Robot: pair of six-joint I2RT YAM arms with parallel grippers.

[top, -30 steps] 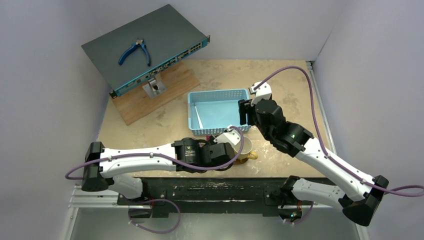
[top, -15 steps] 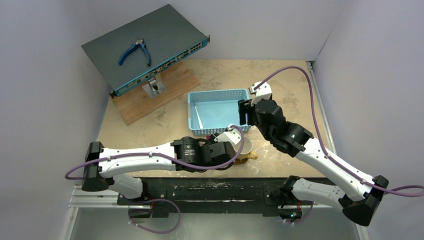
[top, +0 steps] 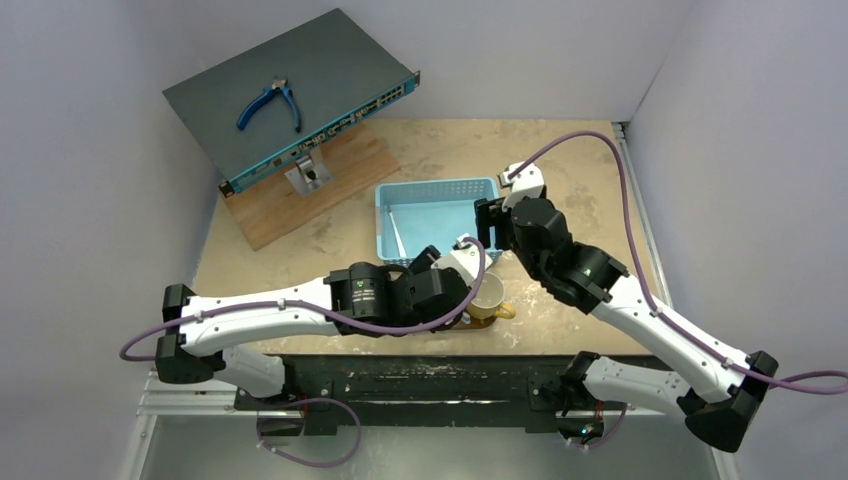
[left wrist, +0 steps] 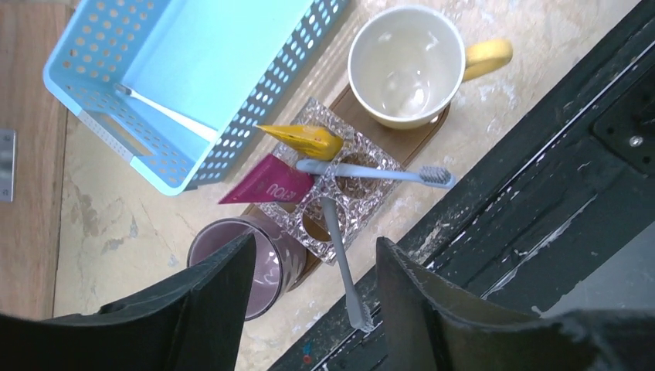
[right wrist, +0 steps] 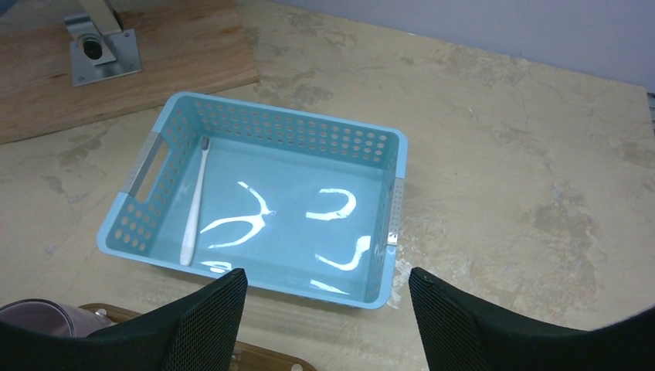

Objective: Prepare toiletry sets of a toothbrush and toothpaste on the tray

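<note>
I read the left arm [top: 265, 312] as stretched low across the front of the rig toward the right, with its wrist angled forward. The left claw [left wrist: 317, 309] points down, jaws parted and nothing between them. The right arm [top: 640, 310] reaches forward and inward. The right claw [right wrist: 328, 328] tilts downward, jaws wide apart and empty.
</note>
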